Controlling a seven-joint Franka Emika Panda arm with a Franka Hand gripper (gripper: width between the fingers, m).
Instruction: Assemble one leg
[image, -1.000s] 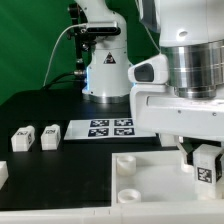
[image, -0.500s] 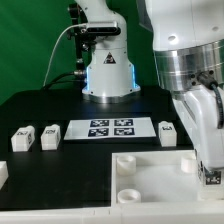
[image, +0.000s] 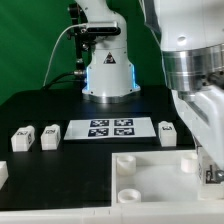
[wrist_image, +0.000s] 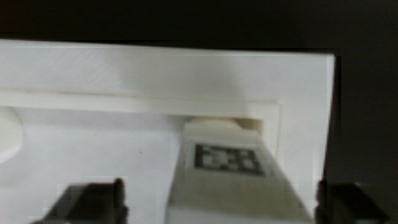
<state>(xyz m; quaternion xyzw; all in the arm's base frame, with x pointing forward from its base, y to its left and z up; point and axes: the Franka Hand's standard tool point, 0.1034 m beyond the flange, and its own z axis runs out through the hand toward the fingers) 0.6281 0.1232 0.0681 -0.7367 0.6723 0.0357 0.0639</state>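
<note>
Gripper (image: 210, 168) sits low at the exterior view's right edge, over the near-right corner of the white panel (image: 150, 185). In the wrist view its fingers (wrist_image: 89, 200) stand spread wide, clear of the leg (wrist_image: 222, 170) on the left but almost against it on the right. Leg is seated with its end in the panel's corner socket (wrist_image: 222, 128), standing upright. Three more blocks lie on the black counter (image: 40, 105): two (image: 35, 138) beside the marker board (image: 110, 128), one (image: 168, 133) at its other end.

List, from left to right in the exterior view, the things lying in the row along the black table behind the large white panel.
Leftmost leg → second leg → marker board → third leg.
</note>
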